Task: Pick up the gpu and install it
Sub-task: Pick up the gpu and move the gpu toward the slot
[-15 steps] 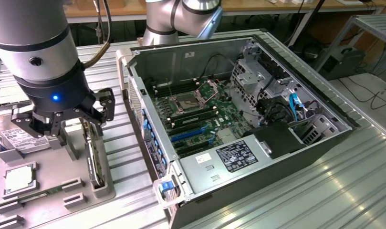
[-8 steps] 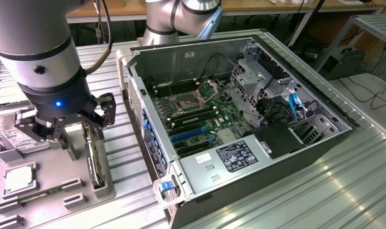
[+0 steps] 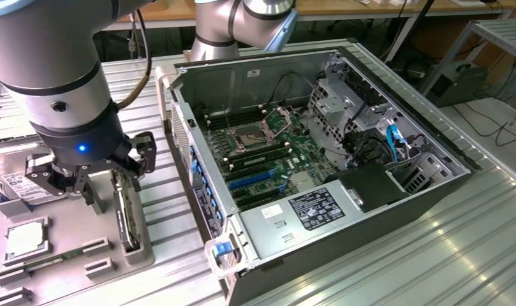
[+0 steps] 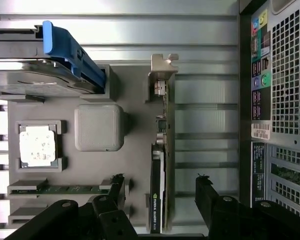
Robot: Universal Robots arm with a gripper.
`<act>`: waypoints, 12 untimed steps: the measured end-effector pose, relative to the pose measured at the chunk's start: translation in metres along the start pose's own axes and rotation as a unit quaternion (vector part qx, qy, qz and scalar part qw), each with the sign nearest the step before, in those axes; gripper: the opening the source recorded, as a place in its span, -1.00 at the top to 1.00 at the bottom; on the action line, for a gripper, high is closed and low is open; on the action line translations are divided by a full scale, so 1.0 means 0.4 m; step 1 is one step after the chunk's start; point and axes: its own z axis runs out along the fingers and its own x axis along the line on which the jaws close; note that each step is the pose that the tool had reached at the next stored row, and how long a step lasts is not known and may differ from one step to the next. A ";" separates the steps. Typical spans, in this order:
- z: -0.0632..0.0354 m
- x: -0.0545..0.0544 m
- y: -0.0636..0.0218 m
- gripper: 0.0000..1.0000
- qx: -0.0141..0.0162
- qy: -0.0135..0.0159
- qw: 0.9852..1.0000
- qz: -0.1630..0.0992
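The gpu [image 3: 125, 220] stands on its edge in a slot of the grey parts tray [image 3: 66, 220], on the exterior view's left. The wrist view sees it edge-on, as a thin black card [image 4: 159, 165] with a silver bracket [image 4: 163, 67] at one end. My gripper [image 3: 113, 185] hangs just above it, open. The two black fingers [image 4: 115, 187] stand one on each side of the card without touching it. Nothing is held.
The open computer case [image 3: 326, 159] lies beside the tray, showing its motherboard [image 3: 258, 150] and blue slots [image 3: 253, 180]. The tray also holds a hard drive [image 4: 40, 82] with a blue handle, a square chip [image 4: 37, 145] and a memory stick [image 4: 65, 189].
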 end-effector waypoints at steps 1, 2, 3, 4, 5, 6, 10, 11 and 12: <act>0.004 0.000 0.000 -0.36 0.000 0.000 1.000 0.000; 0.008 0.000 0.000 -0.36 0.000 0.000 1.000 0.000; 0.012 0.000 -0.001 -0.36 0.000 0.000 1.000 0.000; 0.015 0.000 -0.001 -0.36 0.000 0.000 1.000 0.000; 0.017 0.000 -0.001 -0.36 0.000 0.000 1.000 0.000; 0.020 0.000 -0.001 -0.36 0.000 0.000 1.000 0.000; 0.030 0.001 -0.001 -0.36 0.000 0.000 1.000 0.000; 0.032 0.001 -0.001 -0.36 0.000 0.000 1.000 0.000; 0.034 0.001 -0.002 -0.36 0.000 0.000 1.000 0.000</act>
